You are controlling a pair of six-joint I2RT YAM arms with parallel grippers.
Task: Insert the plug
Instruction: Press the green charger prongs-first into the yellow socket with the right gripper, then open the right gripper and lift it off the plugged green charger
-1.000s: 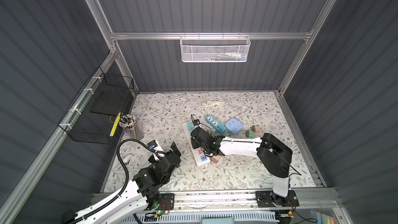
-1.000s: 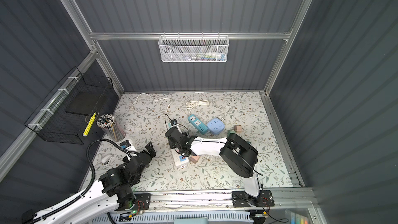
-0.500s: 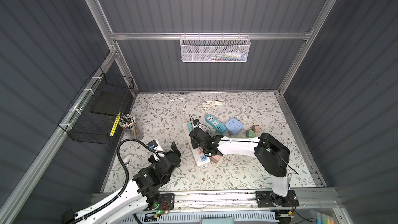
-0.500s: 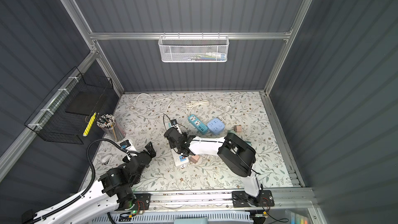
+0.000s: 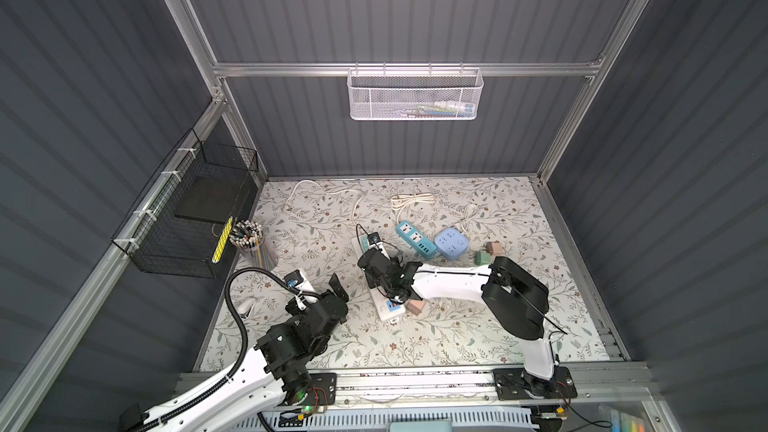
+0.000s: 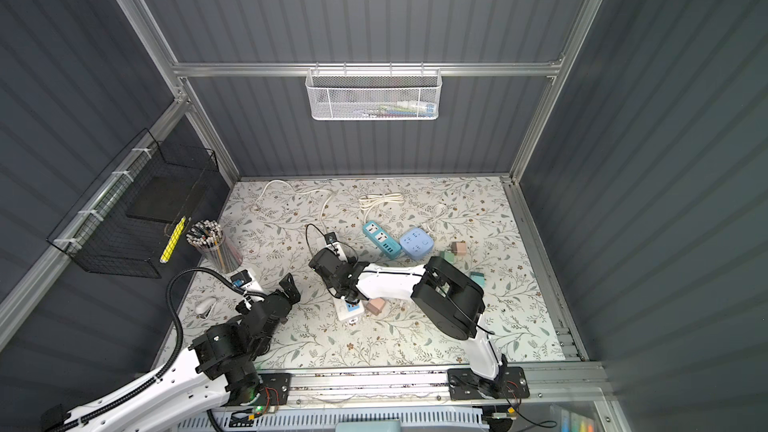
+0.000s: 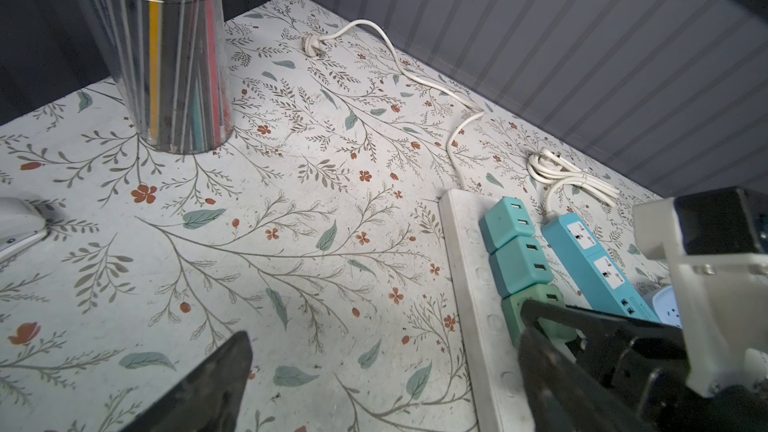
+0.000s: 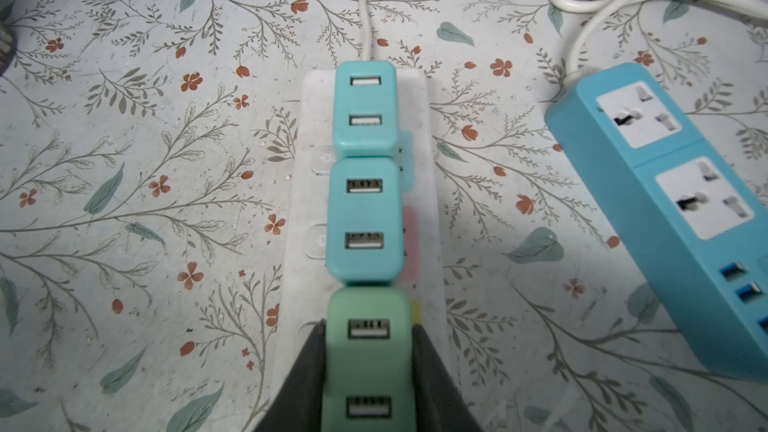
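The green plug (image 8: 369, 361) sits on the white power strip (image 8: 299, 209), third in a row behind two teal plugs (image 8: 365, 218). My right gripper (image 8: 368, 328) has it pinched by its two flanks, fingers narrow and tight against the plastic. Its edge touches the nearer teal plug. From the wrist view I can't tell whether the prongs are fully home or the body sits a little proud, and both top views are too small to settle it.

What worries me from here:

- **Binding:** if I press down off-axis, the prongs could bind or bend and leave the plug tilted.
- **Snagging:** the close fit against the teal neighbour could catch the green body's edge and hold it up.
- **Sliding:** nothing pins the strip, since my left gripper (image 5: 318, 295) hangs wide open and empty, well apart from it. A sideways shove would skate the strip across the floral table (image 8: 124, 160), towards the blue power strip (image 8: 619, 184) lying near.
- **Pulling out:** if I lift before the fingers open, I would drag the plug back out, perhaps raising the strip with it.
- **Letting go early:** opening on a half-seated plug would leave it loose.
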